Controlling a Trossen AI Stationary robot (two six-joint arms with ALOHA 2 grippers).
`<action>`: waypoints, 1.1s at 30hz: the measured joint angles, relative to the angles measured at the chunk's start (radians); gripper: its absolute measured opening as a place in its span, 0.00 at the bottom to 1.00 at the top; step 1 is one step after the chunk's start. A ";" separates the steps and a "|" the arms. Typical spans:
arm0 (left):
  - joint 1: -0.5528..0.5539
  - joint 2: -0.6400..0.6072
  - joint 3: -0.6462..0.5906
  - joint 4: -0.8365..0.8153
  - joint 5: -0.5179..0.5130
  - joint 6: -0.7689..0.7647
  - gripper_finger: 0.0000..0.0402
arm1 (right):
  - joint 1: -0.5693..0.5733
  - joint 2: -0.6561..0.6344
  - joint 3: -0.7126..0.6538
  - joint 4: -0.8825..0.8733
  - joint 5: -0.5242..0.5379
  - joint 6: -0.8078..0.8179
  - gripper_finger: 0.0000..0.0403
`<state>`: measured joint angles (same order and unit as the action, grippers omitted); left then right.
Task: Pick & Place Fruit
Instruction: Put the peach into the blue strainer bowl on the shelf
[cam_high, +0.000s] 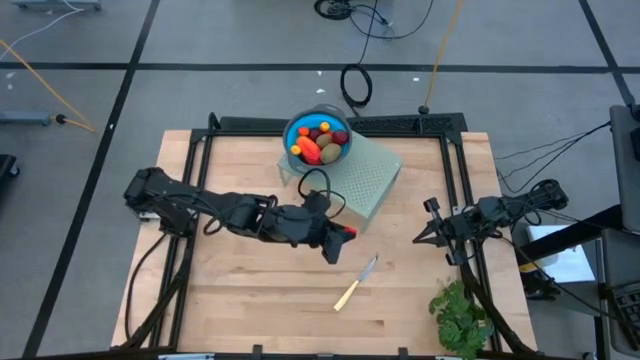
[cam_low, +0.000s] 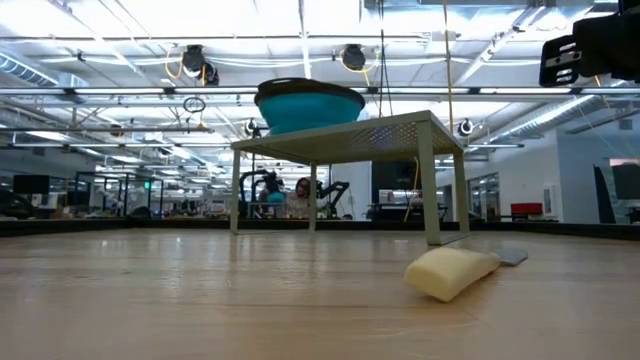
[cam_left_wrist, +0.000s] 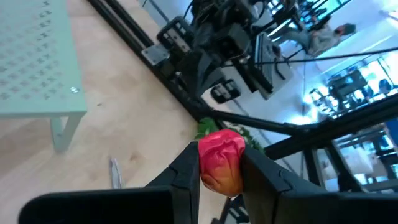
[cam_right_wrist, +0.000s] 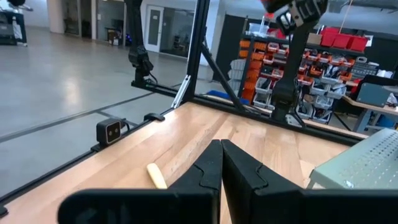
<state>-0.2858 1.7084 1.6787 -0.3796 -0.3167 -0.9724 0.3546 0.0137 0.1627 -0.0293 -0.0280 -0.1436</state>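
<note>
My left gripper hovers over the middle of the table, just near of the pale green perforated stand, and is shut on a small red-orange fruit. The blue bowl stands on the far-left corner of that stand. It holds the other fruit: a longer red-orange piece, brownish-green ovals, dark red balls and tiny orange ones. From the low view the bowl shows on top of the stand. My right gripper waits shut at the table's right side. My left gripper pinches the small red-orange fruit between its two fingers, one on each side of it. The fingers reach toward the table's right side. The fruit is lifted clear of the table, and its top stands out above the fingertips.
A pale-handled knife lies on the wood near of my left gripper; its handle shows close up in the low view. A leafy green bunch lies at the near right corner. Black frame rails border the table.
</note>
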 joint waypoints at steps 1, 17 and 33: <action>0.000 0.000 0.000 0.005 0.000 0.000 0.20 | 0.000 0.000 0.000 -0.002 0.000 -0.001 0.00; -0.035 0.000 0.000 -0.016 -0.114 0.735 0.20 | 0.000 0.000 0.000 -0.005 0.000 -0.001 0.00; -0.034 0.000 0.000 -0.031 -0.365 1.078 0.20 | 0.000 0.000 0.000 -0.005 0.001 0.000 0.00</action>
<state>-0.3202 1.7084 1.6787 -0.4110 -0.6822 0.1059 0.3546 0.0139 0.1627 -0.0341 -0.0273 -0.1440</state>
